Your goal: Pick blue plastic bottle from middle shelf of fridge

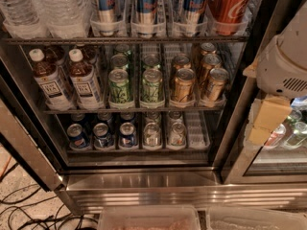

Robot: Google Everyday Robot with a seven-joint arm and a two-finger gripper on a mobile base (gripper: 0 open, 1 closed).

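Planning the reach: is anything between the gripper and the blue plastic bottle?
The gripper hangs far right, outside the fridge. Sideways, green cans and gold cans on the middle shelf stand between; nothing stands before the blue plastic bottle.

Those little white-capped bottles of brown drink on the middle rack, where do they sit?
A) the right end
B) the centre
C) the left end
C: the blue plastic bottle and its twin stand at the middle shelf's left end, beside the green cans; the gripper hangs outside the fridge, off to the right.

Camera looks down into fridge [144, 180], gripper [263, 126] seemingly right.
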